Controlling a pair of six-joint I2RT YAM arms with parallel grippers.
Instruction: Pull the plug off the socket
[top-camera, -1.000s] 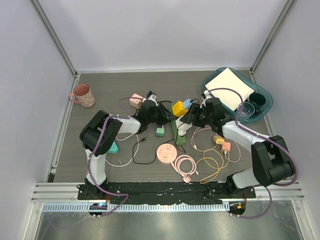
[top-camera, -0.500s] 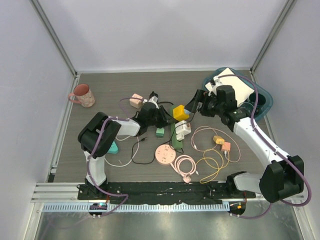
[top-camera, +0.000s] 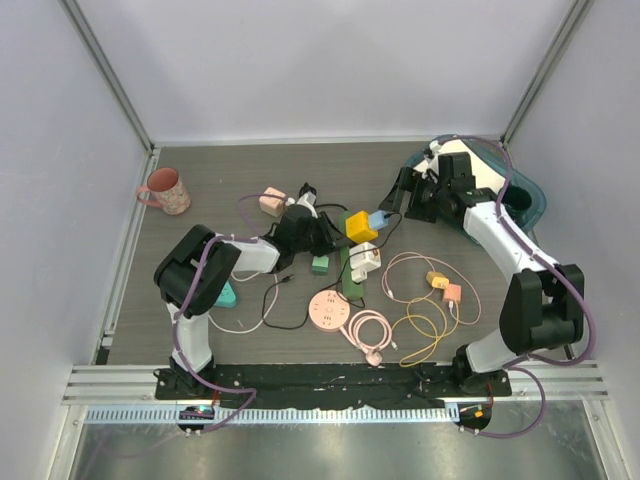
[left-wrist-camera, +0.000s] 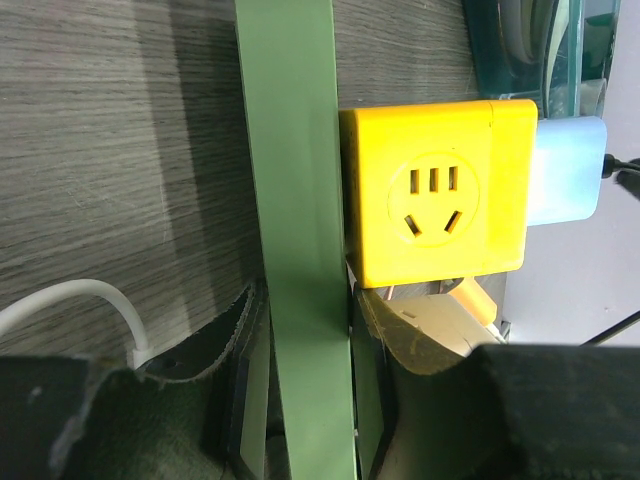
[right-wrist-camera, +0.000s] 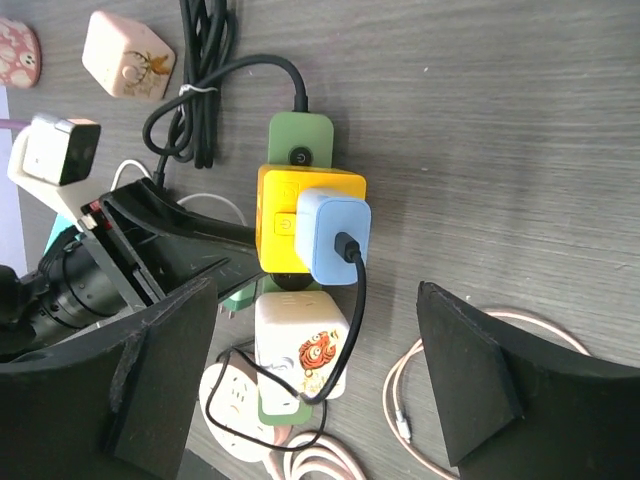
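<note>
A green power strip (top-camera: 350, 262) lies mid-table with a yellow cube socket (top-camera: 359, 222) on it. A light-blue plug (top-camera: 378, 217) with a black cable sits in the cube's side. My left gripper (top-camera: 322, 236) is shut on the green strip (left-wrist-camera: 295, 250), whose band runs between the jaws (left-wrist-camera: 305, 380) beside the yellow cube (left-wrist-camera: 430, 200). My right gripper (top-camera: 405, 200) hangs open above the table, its fingers (right-wrist-camera: 160, 370) wide apart and holding nothing. Below it are the blue plug (right-wrist-camera: 333, 238), the yellow cube (right-wrist-camera: 285, 225) and a white rose-print charger (right-wrist-camera: 300, 340).
A teal bin (top-camera: 535, 195) stands back right under the right arm. A round pink socket (top-camera: 331, 308), a pink coiled cable (top-camera: 372, 332) and a yellow cable (top-camera: 425, 330) lie in front. At the left are a pink mug (top-camera: 166, 190) and a pink cube charger (top-camera: 271, 201).
My right gripper has opened, risen from the plugs and drawn back toward the bin. The left gripper still grips the green strip; the blue plug stays in the yellow cube.
</note>
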